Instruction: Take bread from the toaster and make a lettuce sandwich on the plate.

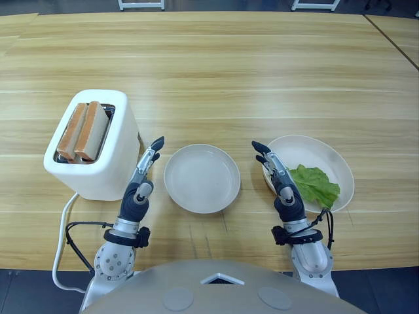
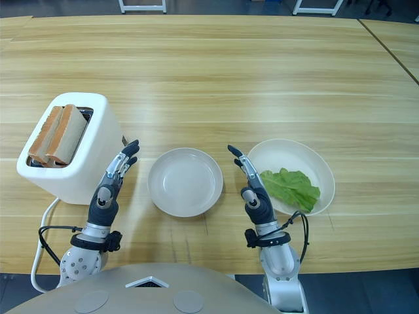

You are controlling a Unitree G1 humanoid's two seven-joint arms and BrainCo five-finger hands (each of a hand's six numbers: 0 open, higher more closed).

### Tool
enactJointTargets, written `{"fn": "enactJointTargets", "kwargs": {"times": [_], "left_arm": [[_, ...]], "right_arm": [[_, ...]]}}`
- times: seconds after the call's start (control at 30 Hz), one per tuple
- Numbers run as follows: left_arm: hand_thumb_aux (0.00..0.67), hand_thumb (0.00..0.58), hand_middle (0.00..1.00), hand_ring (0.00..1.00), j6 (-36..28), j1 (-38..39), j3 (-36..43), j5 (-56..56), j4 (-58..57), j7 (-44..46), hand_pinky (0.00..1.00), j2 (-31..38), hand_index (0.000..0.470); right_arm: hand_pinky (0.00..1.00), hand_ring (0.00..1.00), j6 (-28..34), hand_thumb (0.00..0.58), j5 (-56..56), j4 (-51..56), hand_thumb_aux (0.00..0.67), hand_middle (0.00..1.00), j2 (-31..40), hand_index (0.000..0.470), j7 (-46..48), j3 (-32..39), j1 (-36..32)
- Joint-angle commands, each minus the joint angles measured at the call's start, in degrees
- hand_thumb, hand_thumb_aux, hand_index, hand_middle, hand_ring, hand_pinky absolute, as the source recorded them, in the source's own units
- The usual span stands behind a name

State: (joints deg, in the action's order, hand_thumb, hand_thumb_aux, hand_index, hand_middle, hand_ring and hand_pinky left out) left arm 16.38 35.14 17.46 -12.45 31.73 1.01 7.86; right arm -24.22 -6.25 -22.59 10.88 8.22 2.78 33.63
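Hands nearest, both raised above the table: left hand just beside the toaster, right hand by the left rim of the dish — fingers on both stretched out straight, released, holding nothing. Between them sits the plate, bare, ready for the build. Dish to the right carries the lettuce, one leaf lying flat toward its near side. Toaster to the left, white, cord trailing off the near edge. Two slices of bread stand upright in its slots, tops proud of the housing, crusts browned. Beyond, plain wooden surface.

Handling, as judged: bread is light, stiff but crumbly — pinch the exposed top across the faces and lift straight up so it doesn't jam in the slot. Too hard a squeeze would crack it. Toaster may shift if a slice drags. Lettuce is limp, thin, tears easily; take it by the rib or a thick edge. Left hand is best placed for the bread.
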Motion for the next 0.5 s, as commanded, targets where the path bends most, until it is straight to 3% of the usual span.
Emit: {"fn": "enactJointTargets", "kwargs": {"times": [0.03,0.5], "left_arm": [[0.000,0.000,0.00,0.00,-1.2,-0.6,-0.2,-0.5,0.9,0.3,0.00,-0.1,0.000],[0.000,0.000,0.00,0.00,-2.5,-1.4,-1.0,1.0,0.9,0.7,0.00,-0.5,0.000]], "right_arm": [[0.00,0.00,0.6,0.000,-0.3,0.6,0.000,0.00,-0.2,0.000,-0.2,0.2,-0.5],[0.00,0.00,0.5,0.000,-0.6,1.0,0.000,0.00,-0.3,0.000,-0.3,0.8,-0.9]]}}
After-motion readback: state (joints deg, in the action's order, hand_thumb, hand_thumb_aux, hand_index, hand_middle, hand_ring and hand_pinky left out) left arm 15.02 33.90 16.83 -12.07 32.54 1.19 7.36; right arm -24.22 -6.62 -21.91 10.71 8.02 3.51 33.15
